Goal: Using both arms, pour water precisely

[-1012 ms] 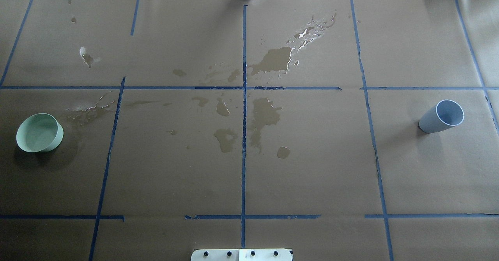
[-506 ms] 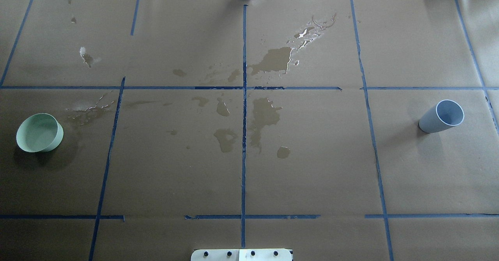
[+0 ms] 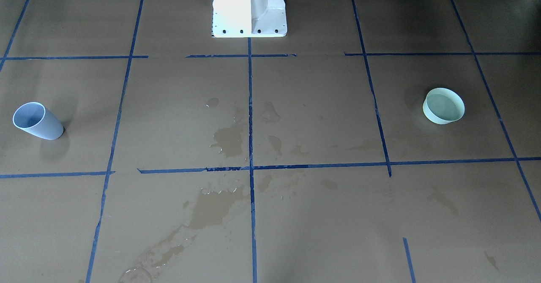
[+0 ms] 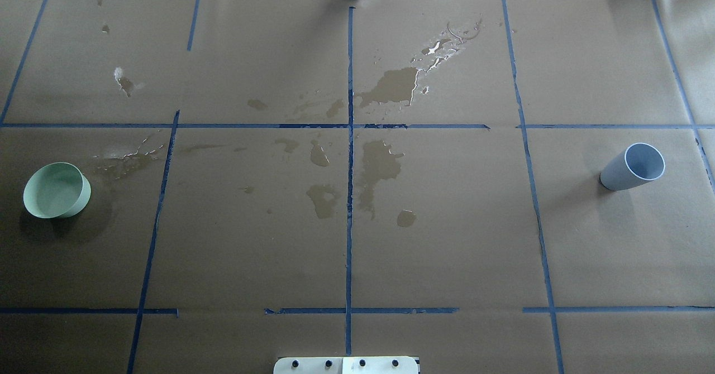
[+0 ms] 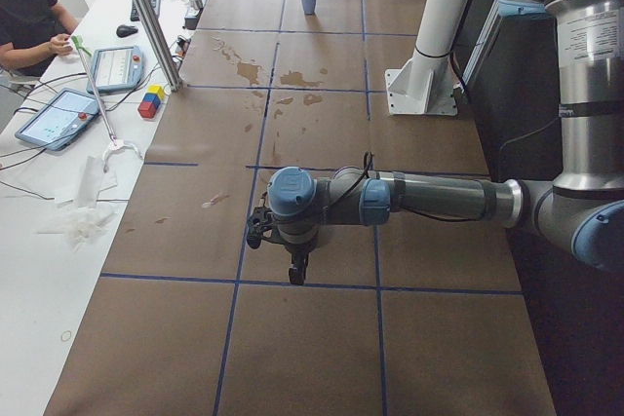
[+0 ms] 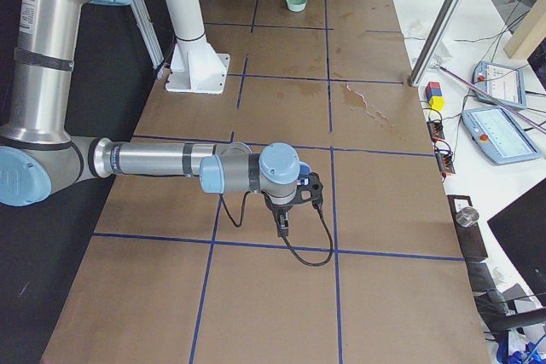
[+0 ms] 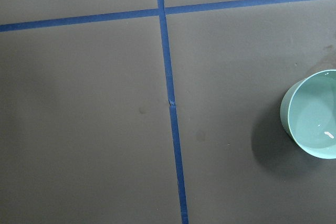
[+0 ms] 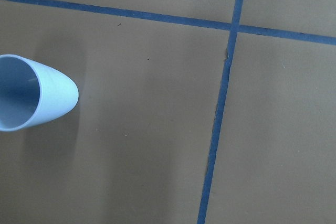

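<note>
Left gripper (image 5: 295, 273) is hanging fingers-down over the brown paper (image 4: 447, 240), and I cannot tell whether its jaws are apart or together; the right gripper (image 6: 281, 226) is hanging the same way at the far end, just as unreadable. Neither vessel is being held. The water (image 7: 315, 124) is sitting in the green bowl (image 4: 56, 191), glinting, off to one side of the left gripper and not beneath it. The blue cup (image 4: 634, 167) is standing upright beside the right gripper, also not under it; whether it is holding any water I cannot tell. Wet stains (image 4: 380, 164) are spreading across the paper between the two grippers. I am expecting trouble from that wide, shallow bowl: a hurried lift could be sloshing water over the rim, and a broad lip tipping toward a narrow cup could be sending the stream past the mouth
</note>
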Controlling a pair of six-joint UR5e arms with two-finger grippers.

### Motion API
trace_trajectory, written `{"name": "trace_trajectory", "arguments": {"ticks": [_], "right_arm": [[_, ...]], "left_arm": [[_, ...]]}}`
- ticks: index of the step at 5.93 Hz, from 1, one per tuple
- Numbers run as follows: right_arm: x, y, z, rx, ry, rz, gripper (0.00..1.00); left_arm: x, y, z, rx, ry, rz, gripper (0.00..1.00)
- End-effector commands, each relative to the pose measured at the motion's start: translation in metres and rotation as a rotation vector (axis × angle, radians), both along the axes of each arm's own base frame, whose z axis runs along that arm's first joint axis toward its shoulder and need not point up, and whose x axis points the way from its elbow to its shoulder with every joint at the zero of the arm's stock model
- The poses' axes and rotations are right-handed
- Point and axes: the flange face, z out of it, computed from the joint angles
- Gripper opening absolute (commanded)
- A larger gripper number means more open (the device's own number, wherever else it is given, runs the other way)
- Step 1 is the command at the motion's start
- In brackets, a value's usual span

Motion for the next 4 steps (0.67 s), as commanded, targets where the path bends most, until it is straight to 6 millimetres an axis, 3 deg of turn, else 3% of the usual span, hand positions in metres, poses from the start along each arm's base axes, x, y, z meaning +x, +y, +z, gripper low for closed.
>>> {"name": "trace_trajectory", "arguments": {"ticks": [1, 4], "right_arm": [[0.0001, 0.0017, 0.0006, 0.018, -0.001, 0.0, 1.0], [0.0004, 0.007, 0.0039, 0.059, -0.002, 0.002, 1.0]], "left_arm": [[0.0001, -0.0015, -0.01, 0.023, 0.002, 0.0, 1.0], [0.0019, -0.003, -0.0148, 0.036, 0.008, 0.003, 1.0]]}}
